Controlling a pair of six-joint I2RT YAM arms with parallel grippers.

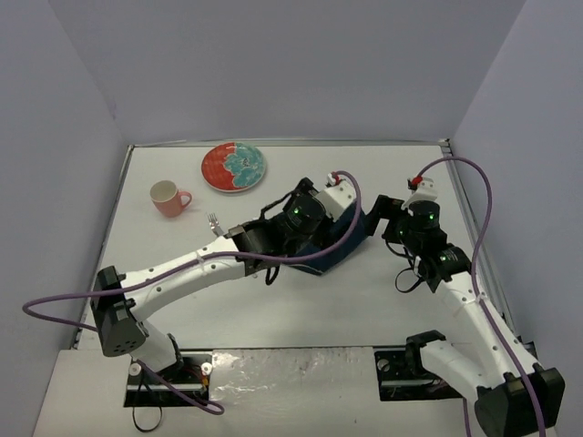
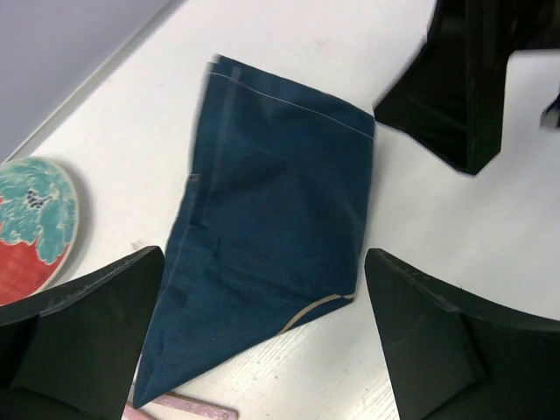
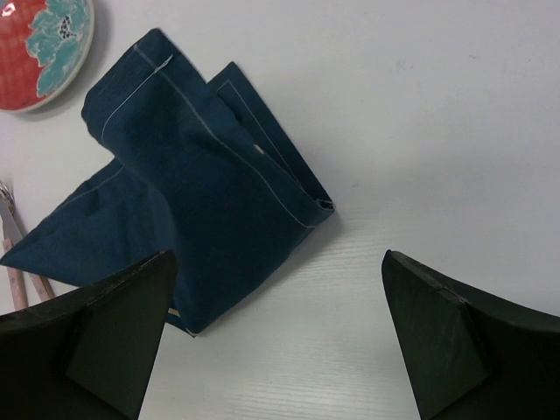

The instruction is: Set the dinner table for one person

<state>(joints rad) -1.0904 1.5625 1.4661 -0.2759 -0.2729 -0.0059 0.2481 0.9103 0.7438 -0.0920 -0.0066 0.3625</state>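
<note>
Left claw (image 2: 262, 258): jaws wide apart, nothing held, hanging right over the dark blue placemat (image 2: 271, 219). Right claw (image 3: 278, 262) is the same, apart and empty, with the cloth's folded corner just off its left finger. The placemat lies folded and bunched about mid-surface (image 1: 364, 309), a touch right of centre, layers doubled over and a stitched hem showing on top.

My read is that the step in hand is opening the cloth flat before anything goes on it. To do it well, each claw should take a different outer corner, pinch one layer only at the hem, lift low and draw apart toward the left and right edges. Grab the fold and you likely get both layers — no spread.

The fork (image 1: 215, 223) and a pink handle (image 2: 192, 408) lie just beside the cloth's left end. I can't tell if they touch it, but they could drag along.

Room: open white between the cloth and the near edge — best zone for spreading. The right arm sits near the right edge and wall, so there's little swing there. The mug (image 1: 168, 198) is toward the left edge and the plate (image 1: 234, 167) by the far edge, left of middle, both well apart from the cloth.
</note>
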